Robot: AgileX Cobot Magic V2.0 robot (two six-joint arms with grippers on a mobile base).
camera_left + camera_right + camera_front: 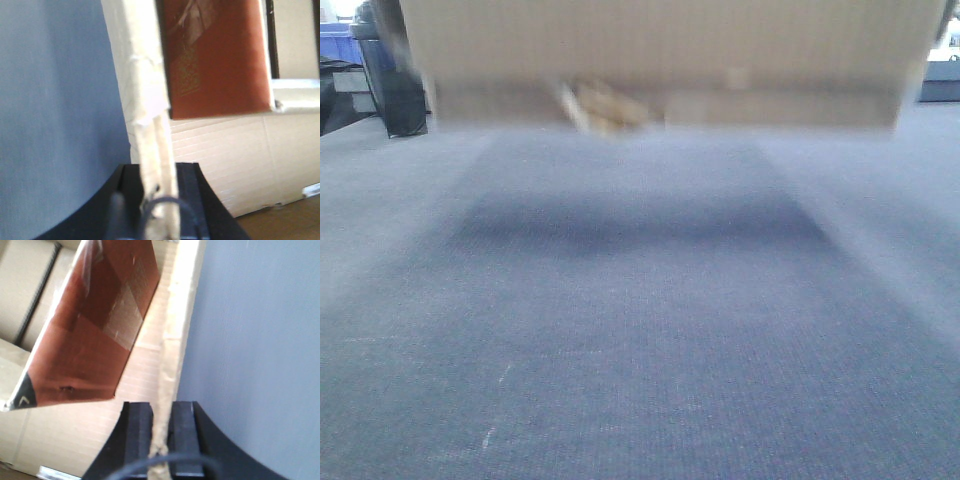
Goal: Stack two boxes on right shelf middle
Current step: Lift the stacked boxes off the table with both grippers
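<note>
A plain brown cardboard box [660, 60] hangs blurred across the top of the front view, above the carpet, with torn yellowish tape strands [605, 105] on its lower edge. My left gripper [157, 167] is shut on the box's thin, taped wall edge [145, 75]. My right gripper [162, 407] is shut on the opposite wall edge [180, 315]. A red-brown panel [215, 55] lies inside the open box and also shows in the right wrist view [95, 330]. The second box and the steel shelf are out of view.
Blue-grey carpet [640, 330] fills the floor below, with the box's shadow [640, 225] on it. A black bin [395, 85] and blue bins [335, 40] stand at the far left. A dark object [940, 85] sits at the far right.
</note>
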